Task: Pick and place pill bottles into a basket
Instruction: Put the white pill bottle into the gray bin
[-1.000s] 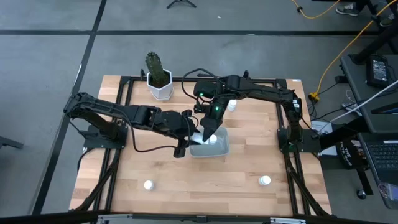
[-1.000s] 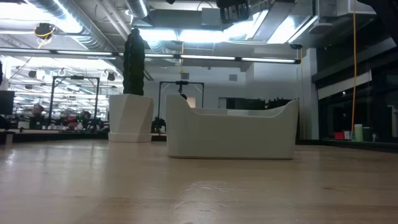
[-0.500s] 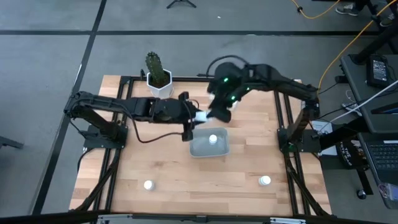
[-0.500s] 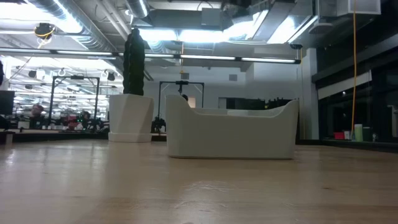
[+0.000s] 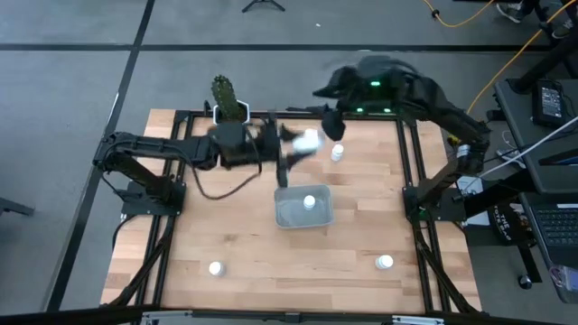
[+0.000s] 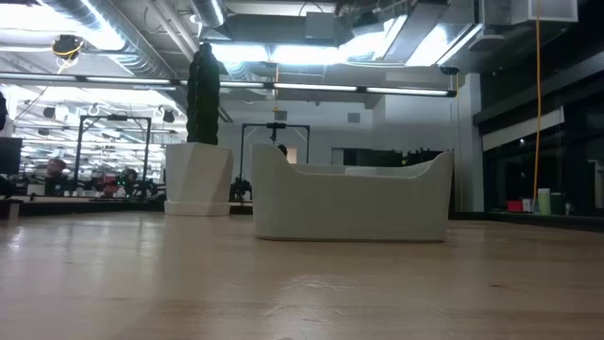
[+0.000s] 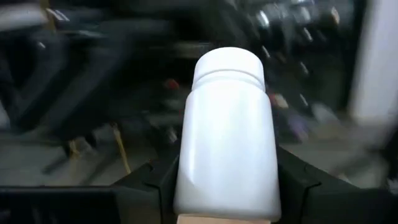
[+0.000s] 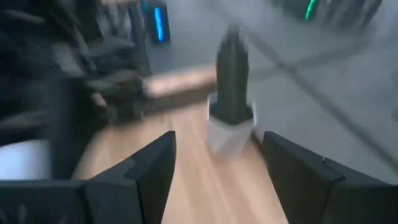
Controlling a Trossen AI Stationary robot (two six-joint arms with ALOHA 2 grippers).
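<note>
One pill bottle [image 5: 310, 202] is seen lying in the basket [image 5: 302, 219] at the desk's centre; another [image 7: 227, 134] is clamped in the left tool [image 5: 296, 149], held at 12 o'clock of the basket; three remain on the wooden desk [image 5: 262, 244], at 1 [image 5: 337, 153], 5 [image 5: 385, 263] and 7 o'clock [image 5: 215, 268]; the right tool [image 8: 214, 168] is spread wide and empty; the bottles are smooth white cylinders, the basket pale translucent plastic.

The room behind the left gripper [image 7: 227, 186] is smeared beyond reading, and the pill bottle [image 7: 227, 134] it grips hides its fingertips. Ahead of the right gripper [image 8: 214, 168], the cactus pot [image 8: 231, 127] blurs.
</note>
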